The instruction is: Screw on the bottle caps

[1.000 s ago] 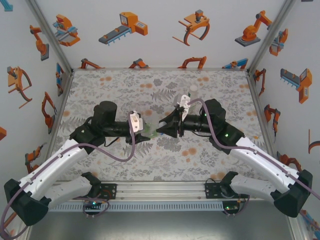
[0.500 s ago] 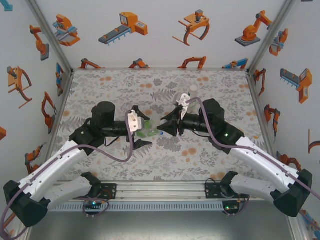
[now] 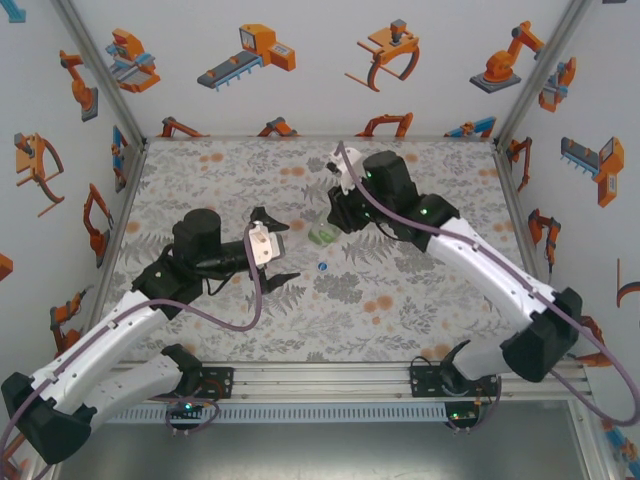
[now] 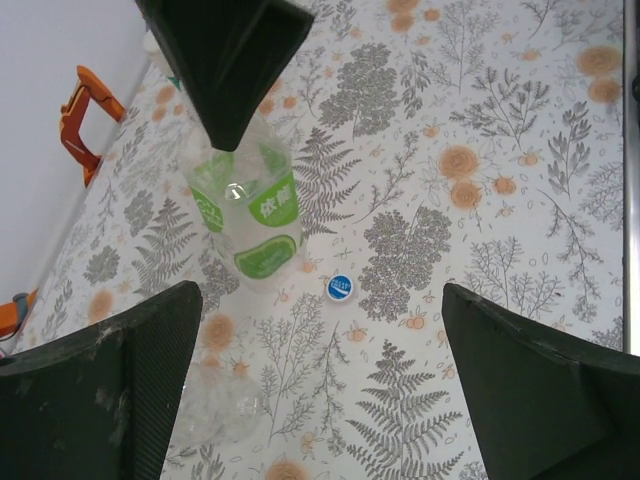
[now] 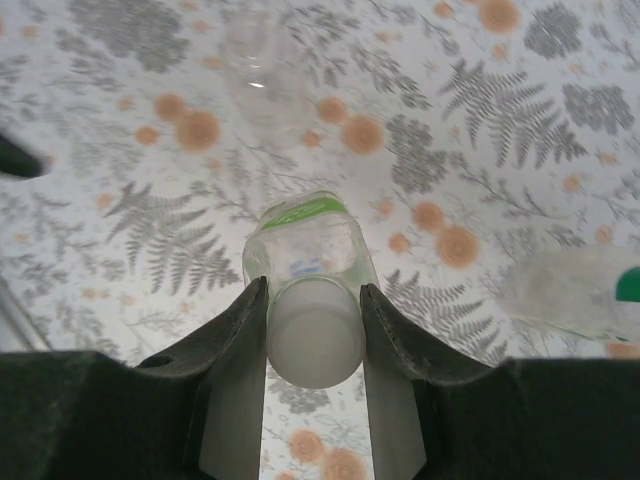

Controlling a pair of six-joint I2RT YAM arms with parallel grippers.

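The right pincer pinches the white cap on the green-labelled bottle. The bottle is held tilted in the air, its base pointing away from the pincer, clear and seemingly empty. The left pincer is spread wide, and the blue cap lies on the table just ahead of its fingers.

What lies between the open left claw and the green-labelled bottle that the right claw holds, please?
In the left wrist view, the blue cap and a colourless bottle lie between the left claw and the green-labelled bottle.
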